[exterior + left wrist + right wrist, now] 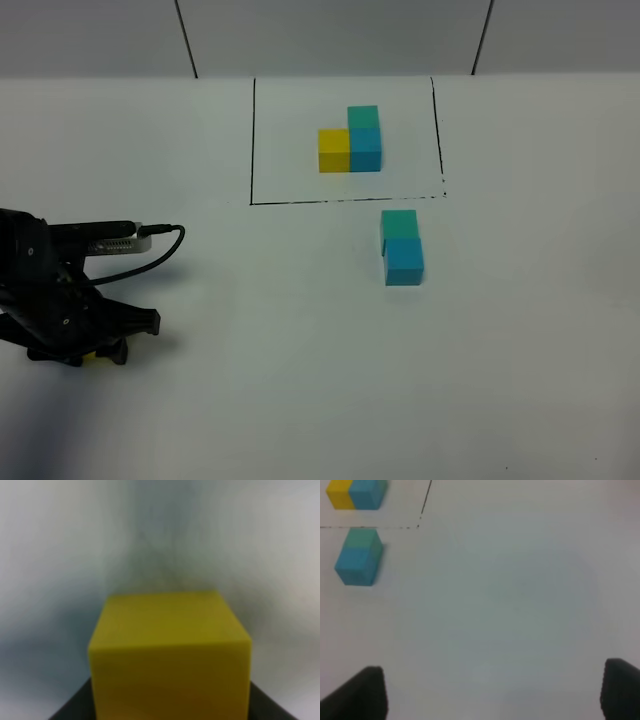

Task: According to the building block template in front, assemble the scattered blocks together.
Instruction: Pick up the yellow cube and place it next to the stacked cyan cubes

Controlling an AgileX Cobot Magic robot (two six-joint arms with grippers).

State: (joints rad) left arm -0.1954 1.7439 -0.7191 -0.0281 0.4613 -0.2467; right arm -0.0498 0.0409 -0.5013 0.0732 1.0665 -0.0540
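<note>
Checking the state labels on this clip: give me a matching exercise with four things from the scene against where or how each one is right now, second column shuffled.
Column one
1. loose yellow cube
2. loose teal-green cube
3. template cluster
4. right gripper

Column two
A. open over the table, nothing between its fingers
B. inside the black drawn rectangle
C. held in the shut left gripper
D. touching the loose sky-blue cube, outside the rectangle

Pairs: 1-C, 2-D, 3-B, 4-A

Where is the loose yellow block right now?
The yellow block is far left in the high view, clamped in the left arm's jaws, well away from the teal-and-blue pair.
</note>
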